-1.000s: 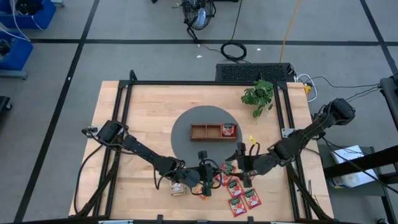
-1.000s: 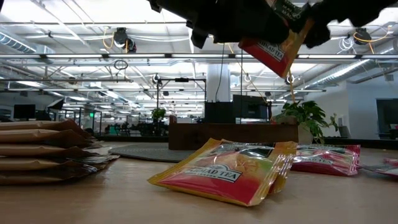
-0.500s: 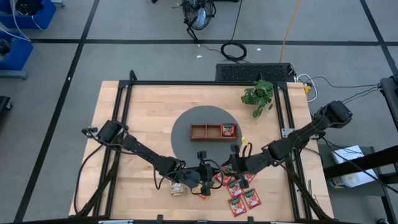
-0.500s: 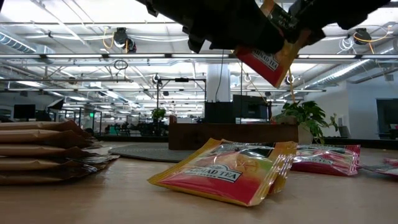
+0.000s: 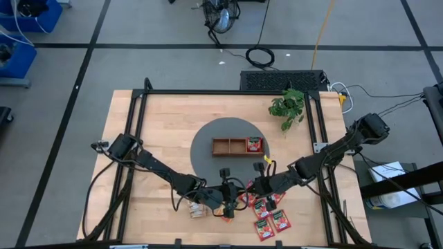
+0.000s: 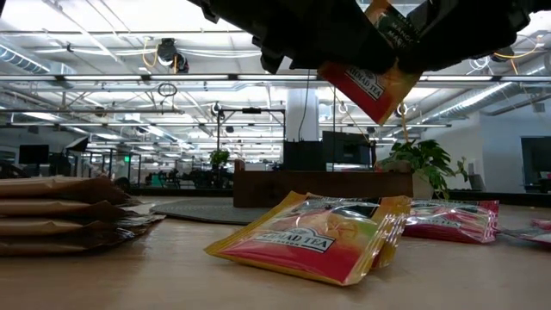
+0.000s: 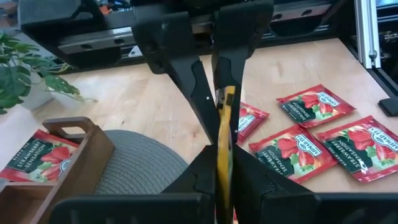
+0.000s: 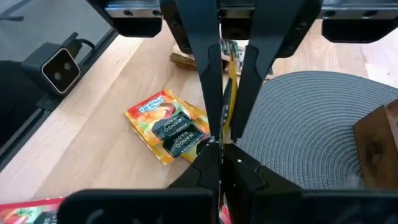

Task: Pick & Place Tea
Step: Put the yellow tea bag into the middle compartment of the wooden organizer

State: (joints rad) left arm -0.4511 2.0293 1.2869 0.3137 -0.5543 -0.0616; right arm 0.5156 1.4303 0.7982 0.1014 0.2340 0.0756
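Basically, orange-yellow sachet (image 6: 372, 76) hung edge-up mid-air over the table's front, left gripper (image 7: 222, 163) and right gripper (image 8: 222, 134) both clamped on it from opposite sides, wooden tray (image 5: 227, 146) nearer the right arm.

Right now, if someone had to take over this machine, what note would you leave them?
Left gripper and right gripper: both shut on one orange-yellow sachet, held in the air between them, near the table's front edge.
Done: one red sachet lies in the right compartment of the wooden tray.
Left: the held sachet, several red sachets on the table, two more orange-yellow ones, and a stack of sachets.
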